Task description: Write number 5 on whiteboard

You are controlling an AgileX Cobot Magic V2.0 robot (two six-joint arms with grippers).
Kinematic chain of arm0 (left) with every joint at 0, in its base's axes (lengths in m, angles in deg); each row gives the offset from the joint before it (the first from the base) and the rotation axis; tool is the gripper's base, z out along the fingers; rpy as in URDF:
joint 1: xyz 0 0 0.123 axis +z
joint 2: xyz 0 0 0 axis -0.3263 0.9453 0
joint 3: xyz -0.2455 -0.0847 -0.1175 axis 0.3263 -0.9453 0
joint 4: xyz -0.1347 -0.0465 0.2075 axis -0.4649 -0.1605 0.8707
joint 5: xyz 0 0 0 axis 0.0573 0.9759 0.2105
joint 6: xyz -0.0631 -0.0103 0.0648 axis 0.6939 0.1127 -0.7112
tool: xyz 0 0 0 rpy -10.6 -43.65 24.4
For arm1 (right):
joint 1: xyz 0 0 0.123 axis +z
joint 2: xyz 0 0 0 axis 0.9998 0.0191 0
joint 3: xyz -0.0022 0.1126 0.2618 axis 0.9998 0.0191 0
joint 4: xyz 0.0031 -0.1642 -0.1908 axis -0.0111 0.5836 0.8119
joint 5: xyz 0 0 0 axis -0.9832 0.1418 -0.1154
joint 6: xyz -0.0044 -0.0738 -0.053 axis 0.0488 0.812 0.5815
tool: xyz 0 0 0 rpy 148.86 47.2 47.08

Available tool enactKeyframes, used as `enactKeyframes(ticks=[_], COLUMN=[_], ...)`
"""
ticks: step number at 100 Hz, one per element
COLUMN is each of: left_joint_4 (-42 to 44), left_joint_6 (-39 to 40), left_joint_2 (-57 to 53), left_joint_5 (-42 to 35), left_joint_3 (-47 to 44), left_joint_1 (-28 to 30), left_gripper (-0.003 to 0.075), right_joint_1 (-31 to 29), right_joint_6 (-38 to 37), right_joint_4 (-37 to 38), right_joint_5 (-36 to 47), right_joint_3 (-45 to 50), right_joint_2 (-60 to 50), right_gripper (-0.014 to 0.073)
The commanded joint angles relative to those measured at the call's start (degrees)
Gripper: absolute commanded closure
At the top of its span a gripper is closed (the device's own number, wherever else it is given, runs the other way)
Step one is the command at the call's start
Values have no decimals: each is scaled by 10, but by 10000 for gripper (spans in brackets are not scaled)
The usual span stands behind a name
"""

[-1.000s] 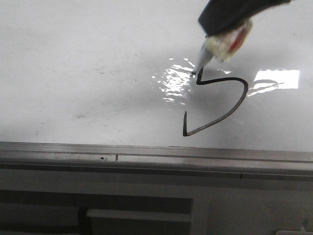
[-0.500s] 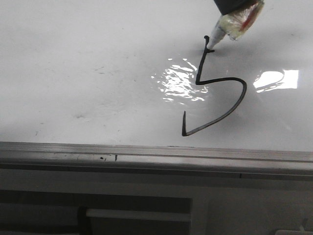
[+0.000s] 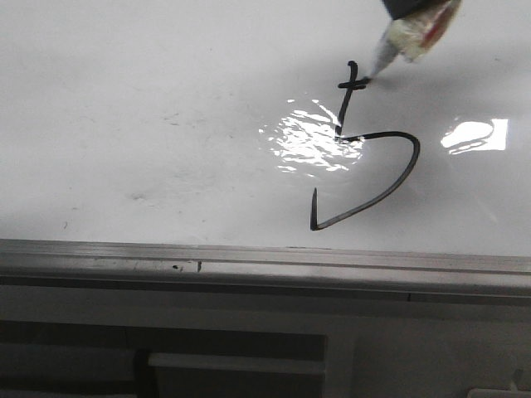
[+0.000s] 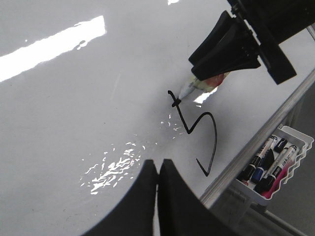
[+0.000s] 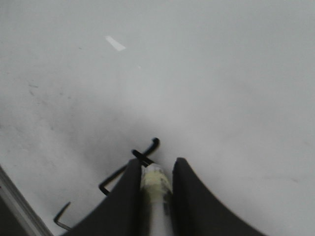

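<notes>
Number 5: thin black hand-drawn marker strokes (image 3: 365, 178) on the glossy white board; a stem, an angular pointed bowl ending in a small hook, and a short cross stroke near the top of the stem.
Place of the number 5: on the whiteboard, between the grey edge rail and the marker tip, the hook of the bowl nearest the rail.
Marker: a pen with a white tapered tip and a body wrapped in pale yellowish tape with a red patch (image 3: 406, 37); its tip touches the board at the right end of the short cross stroke, at the far end of the number 5 from the rail.
Right gripper: black fingers (image 5: 156, 184) clenched on the taped marker, one finger on each side of it; it hangs over the board just beyond the top of the number 5.
Whiteboard: large glossy white flat board (image 3: 149, 99) with bright glare patches and faint grey smudges; one glare patch lies just beside the stem of the number 5.
Edge rail: grey metal strip (image 3: 249, 257) along the near edge of the whiteboard, close to the hook of the number 5.
Left gripper: black fingers (image 4: 157, 191) pressed together with nothing between them, over the board, well apart from the number 5.
Marker tray: white ribbed basket (image 4: 290, 135) holding several dark and pink markers, hung just outside the edge rail.
</notes>
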Motion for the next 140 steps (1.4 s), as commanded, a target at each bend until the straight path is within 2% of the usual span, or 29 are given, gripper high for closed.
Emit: enactKeyframes(ticks=[1,10,20,39,52,59,66,71,75,81,94,109,125,140], left_joint_4=[-4,-4,-4,-4,-19,-32,-41,-41,-41,-41,-42,-21,-16,-16], left_joint_6=[6,6,6,6,7,7,7,4,-6,-51,-128,-145,-145,-145], left_joint_2=[-3,-3,-3,-3,-3,-2,12,26,39,64,116,174,211,225], left_joint_5=[-42,-42,-38,-44,-50,-47,-37,-31,-21,9,28,-9,-50,-52], left_joint_3=[16,16,16,16,16,16,18,19,21,31,50,61,61,61], left_joint_1=[1,1,1,1,1,1,1,-2,-9,-28,-93,-161,-172,-172], left_gripper=[741,741,741,740,715,616,443,291,206,151,191,297,372,446], right_joint_1=[-30,-47,-55,-51,-1,46,100,138,165,209,281,328,332,332], right_joint_6=[-23,-53,-54,-54,-53,-52,-51,-49,-38,-30,-30,-30,-30,-30], right_joint_4=[83,118,118,112,97,97,97,97,97,97,97,96,76,57], right_joint_5=[-34,-66,-83,-34,8,27,45,51,52,52,52,50,48,48], right_joint_3=[-12,-9,0,9,9,9,9,9,9,9,9,9,9,9], right_joint_2=[-24,-51,-72,-79,-104,-120,-127,-127,-121,-108,-73,-48,-44,-44], right_gripper=[652,652,652,657,657,657,659,659,659,659,664,664,664,664])
